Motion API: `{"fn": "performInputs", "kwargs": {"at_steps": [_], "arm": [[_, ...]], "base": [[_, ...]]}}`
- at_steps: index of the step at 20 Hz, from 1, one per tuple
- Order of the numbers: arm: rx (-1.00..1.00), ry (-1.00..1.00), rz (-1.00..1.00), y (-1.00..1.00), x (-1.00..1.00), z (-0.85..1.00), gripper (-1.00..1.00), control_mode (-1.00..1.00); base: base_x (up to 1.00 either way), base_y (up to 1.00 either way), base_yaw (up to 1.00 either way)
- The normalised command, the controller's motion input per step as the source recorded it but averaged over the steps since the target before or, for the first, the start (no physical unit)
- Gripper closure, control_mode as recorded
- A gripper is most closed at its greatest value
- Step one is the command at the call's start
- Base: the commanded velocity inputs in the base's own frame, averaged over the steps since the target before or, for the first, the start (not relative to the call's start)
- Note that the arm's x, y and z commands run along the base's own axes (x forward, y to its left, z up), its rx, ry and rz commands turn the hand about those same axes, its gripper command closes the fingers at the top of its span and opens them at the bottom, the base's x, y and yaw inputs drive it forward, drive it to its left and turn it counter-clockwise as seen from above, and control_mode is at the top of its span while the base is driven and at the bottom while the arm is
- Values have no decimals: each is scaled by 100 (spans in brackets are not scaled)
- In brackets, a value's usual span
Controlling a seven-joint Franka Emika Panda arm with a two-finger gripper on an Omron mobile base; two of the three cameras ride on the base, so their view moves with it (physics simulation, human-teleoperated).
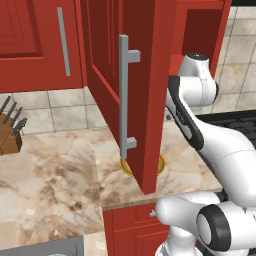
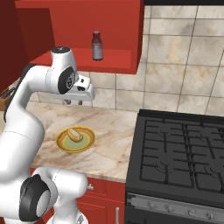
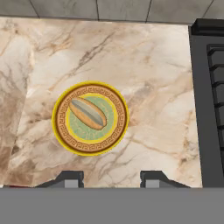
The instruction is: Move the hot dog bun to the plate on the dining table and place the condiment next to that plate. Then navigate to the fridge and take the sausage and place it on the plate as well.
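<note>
The tan hot dog bun (image 3: 87, 113) (image 2: 74, 135) lies on a round plate (image 3: 114, 136) (image 2: 89, 142) with a gold rim, a brown patterned band and a pale green centre. This plate sits on the marble worktop (image 3: 148, 65) beside the black range, not on the dining table. My gripper (image 3: 111, 180) (image 2: 73, 103) hangs open above the worktop, pointing down, a little back from the plate, with nothing between its fingers. The condiment, a dark red bottle (image 2: 97, 46), stands upright on the shelf of the open red wall cabinet. The dining table, fridge and sausage are out of view.
The open red cabinet door (image 1: 131, 90) with its grey bar handle hangs over the worktop and hides most of the plate in the left base view. A black range (image 2: 179, 153) stands right of the plate. At the far left is a knife block (image 1: 9, 131).
</note>
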Motion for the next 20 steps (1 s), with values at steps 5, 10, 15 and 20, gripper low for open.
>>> {"fn": "performInputs", "kwargs": {"at_steps": [5, 10, 15, 20], "arm": [[0, 0, 0, 6, -6, -10, -100, -100], [0, 7, 10, 33, -9, -41, -100, -100], [0, 21, 22, 34, 0, -35, -100, -100], [0, 32, 20, 11, 17, -26, -100, -100]], "base": [[0, 0, 0], [0, 0, 0], [0, 0, 0], [0, 0, 0]]}}
